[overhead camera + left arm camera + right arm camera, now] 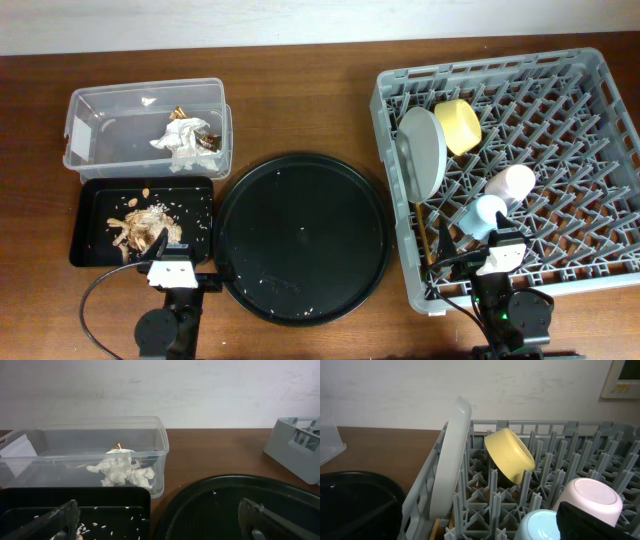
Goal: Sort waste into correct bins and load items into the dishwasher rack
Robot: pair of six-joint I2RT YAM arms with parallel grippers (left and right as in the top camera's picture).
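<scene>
The clear tub (95, 105) holds a white tissue wad (182, 135), which also shows in the left wrist view (120, 470). The black tray (88, 200) holds brownish food scraps (140, 230) and rice grains. The grey rack (600, 150) holds the plate (425, 150) on edge, the yellow bowl (458, 125), the pink cup (512, 182), the blue cup (485, 215) and the chopsticks (432, 245). My left gripper (178, 258) is open and empty at the near edge of the black tray (100, 495). My right gripper (484, 242) is open and empty over the rack's front, by the blue cup (540, 527).
A large round black tray (300, 235) with a few crumbs lies between the bins and the rack, and also shows in the left wrist view (220, 505). The right wrist view shows the plate (451, 460), the yellow bowl (509, 455), the pink cup (590, 497) and the chopstick ends (437, 527).
</scene>
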